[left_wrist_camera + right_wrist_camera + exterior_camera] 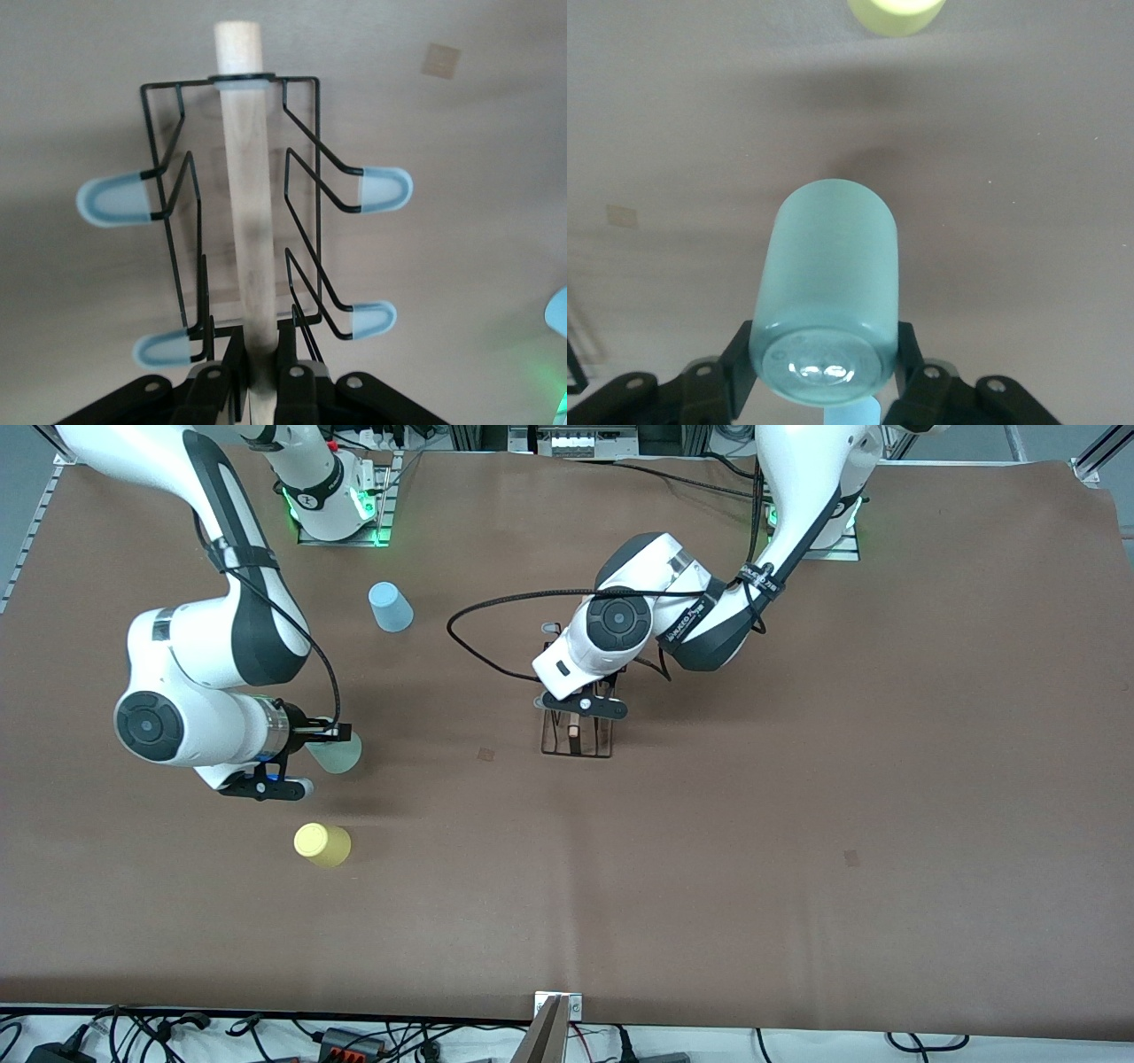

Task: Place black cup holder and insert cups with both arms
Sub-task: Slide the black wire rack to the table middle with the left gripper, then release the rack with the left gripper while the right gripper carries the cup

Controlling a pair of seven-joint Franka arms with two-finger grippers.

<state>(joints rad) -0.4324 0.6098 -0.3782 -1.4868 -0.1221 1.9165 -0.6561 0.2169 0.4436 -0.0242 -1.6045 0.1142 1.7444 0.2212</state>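
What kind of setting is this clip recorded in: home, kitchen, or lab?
Most likely a robotics lab bench. Two bench-mounted arms work over a table covered in plain brown sheeting, with aluminium framing and loose cables along its edges. The only props are the black cup holder and plastic cups.

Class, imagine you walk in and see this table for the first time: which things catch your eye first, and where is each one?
Mid-table, the left gripper is shut on the wooden rod handle of the black cup holder. Toward the right arm's end, the right gripper grips the pale green cup. The yellow cup stands nearer the front camera than that, the light blue cup farther from it.
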